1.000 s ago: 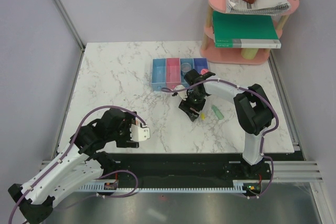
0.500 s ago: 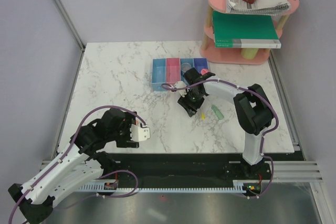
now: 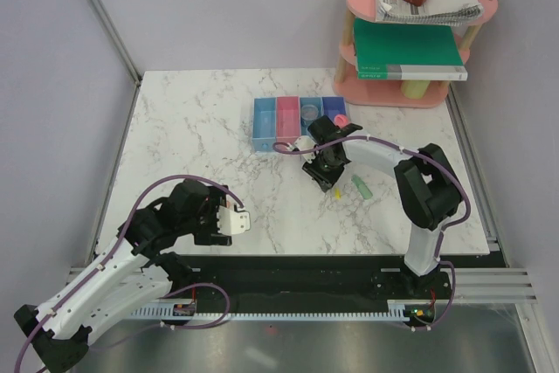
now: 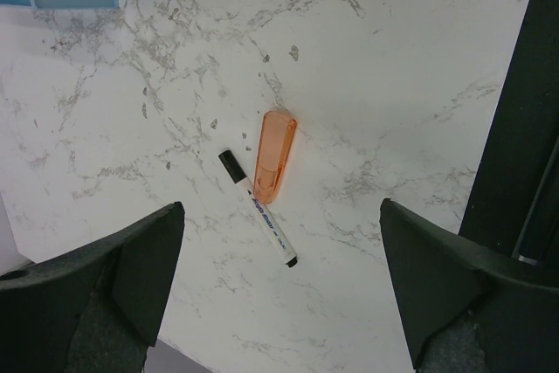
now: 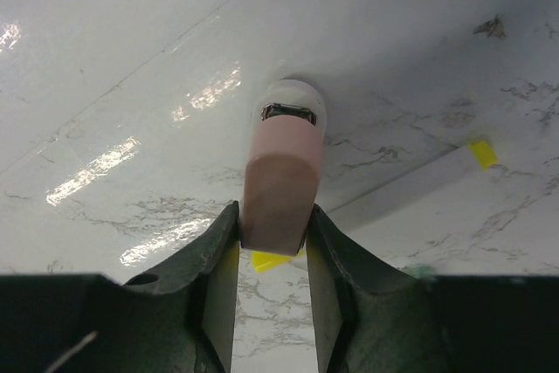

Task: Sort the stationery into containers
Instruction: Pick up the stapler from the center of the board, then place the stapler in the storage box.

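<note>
Peach clip (image 5: 278, 183) clamped in right gripper (image 5: 272, 223) near bins' (image 3: 288, 118) front edge, left gripper (image 4: 279, 214) spread over marble (image 4: 410, 58)

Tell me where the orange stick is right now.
Left wrist view, centre: the orange stick lies on the marble table beside the black pen, ahead of the open left gripper.

This is a robotics lab cell: plain lilac walls (image 3: 218, 15) on aluminium struts (image 3: 100, 13) box in a marble-topped table (image 3: 192, 137), robot arms (image 3: 96, 281) bolted to the near rail (image 3: 498, 284).
</note>
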Robot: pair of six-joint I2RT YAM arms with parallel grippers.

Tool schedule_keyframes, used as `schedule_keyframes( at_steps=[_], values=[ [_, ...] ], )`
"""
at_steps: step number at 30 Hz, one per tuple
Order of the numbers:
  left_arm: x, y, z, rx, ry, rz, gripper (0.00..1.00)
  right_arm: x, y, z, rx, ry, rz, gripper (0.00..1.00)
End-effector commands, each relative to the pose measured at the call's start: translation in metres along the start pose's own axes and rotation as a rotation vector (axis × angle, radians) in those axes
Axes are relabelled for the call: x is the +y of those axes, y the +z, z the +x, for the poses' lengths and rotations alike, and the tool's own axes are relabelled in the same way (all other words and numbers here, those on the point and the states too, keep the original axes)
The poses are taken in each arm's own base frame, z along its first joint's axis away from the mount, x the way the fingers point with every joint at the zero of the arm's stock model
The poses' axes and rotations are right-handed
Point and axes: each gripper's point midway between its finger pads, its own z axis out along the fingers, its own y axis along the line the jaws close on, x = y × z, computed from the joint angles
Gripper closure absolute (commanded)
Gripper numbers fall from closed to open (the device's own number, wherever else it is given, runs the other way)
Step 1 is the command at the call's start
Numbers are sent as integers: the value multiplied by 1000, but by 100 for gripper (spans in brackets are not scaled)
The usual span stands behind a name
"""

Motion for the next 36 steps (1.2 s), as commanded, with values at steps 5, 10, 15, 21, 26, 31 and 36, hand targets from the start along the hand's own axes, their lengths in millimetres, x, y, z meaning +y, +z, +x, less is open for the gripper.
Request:
schedule_keyframes(
  at_steps=[5, 10, 15, 21, 26, 31, 36],
  values=[
    [9, -2, -6, -27, 22, -31, 0, -7, -28, -30, -100, -46, 95, 79],
    [8, -1, -6, -29, 21, -29, 0, -16, -59, -62, -192, -88, 142, 79],
    [9, -2, -6, -28, 21, -32, 0, -33, -87, -99, -272, -109, 218, 79],
    [11, -3, -6, -26, 14, -41, 0, -53, -93, -129, -314, -130, 285, 79],
    [9, -2, -4, -22, 13, -38, 0, -79, -85, -145, -303, -128, 362, 79],
    [8, -2, -3, -20, 10, -38, 0, -104, -79, -159, -309, -106, 407, 79],
    [4, 1, 0, -15, 12, -28, 0, -126, -78, -159, -325, -60, 426, 79]
  ],
)
